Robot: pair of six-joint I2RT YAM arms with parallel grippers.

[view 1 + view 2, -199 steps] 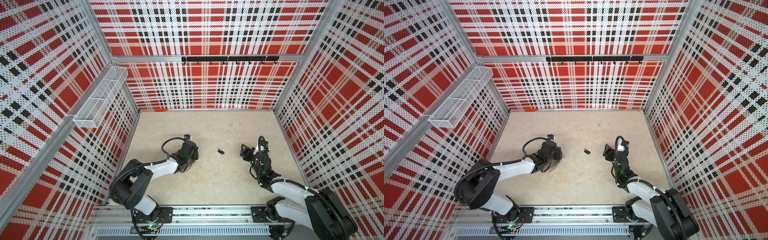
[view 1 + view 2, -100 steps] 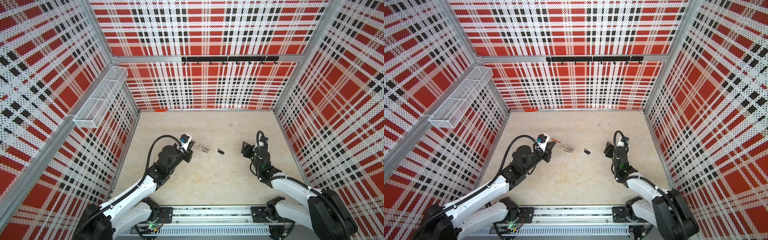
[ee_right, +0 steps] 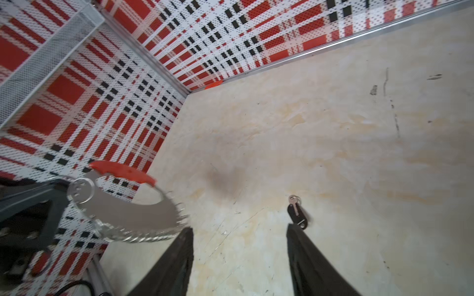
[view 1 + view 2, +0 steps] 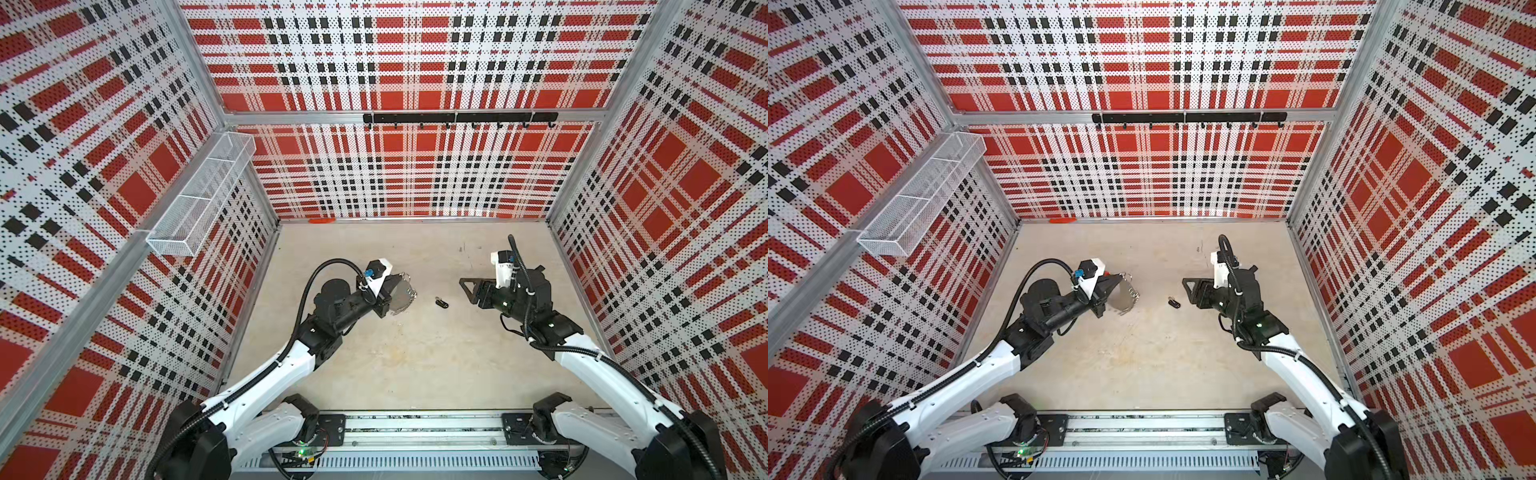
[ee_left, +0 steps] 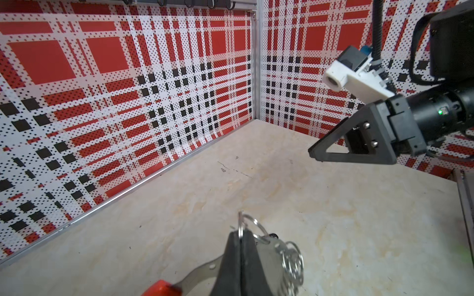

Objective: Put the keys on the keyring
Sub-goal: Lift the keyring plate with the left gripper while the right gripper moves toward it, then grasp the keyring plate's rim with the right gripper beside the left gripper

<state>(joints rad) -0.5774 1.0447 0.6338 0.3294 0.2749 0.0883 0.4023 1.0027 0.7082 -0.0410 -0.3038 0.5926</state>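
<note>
From above, in both top views, the keyring (image 4: 402,293) is showing only as a pale grey disc hanging off the left gripper (image 4: 390,296), clear of the table (image 4: 415,353). The right wrist view is giving more: its red sleeve (image 3: 123,170) and a fringe of small silver loops. The left wrist view is showing those jaws pinched tight on its edge. The keys (image 4: 441,302), a black fob with a tiny silver ring, are lying flat between the arms, just beyond the right gripper (image 3: 239,228), whose jaws are standing apart, holding nothing.

Keyring (image 3: 128,212) blurred in right wrist view, loops indistinct; keys (image 4: 441,302) tiny in both top views.
</note>
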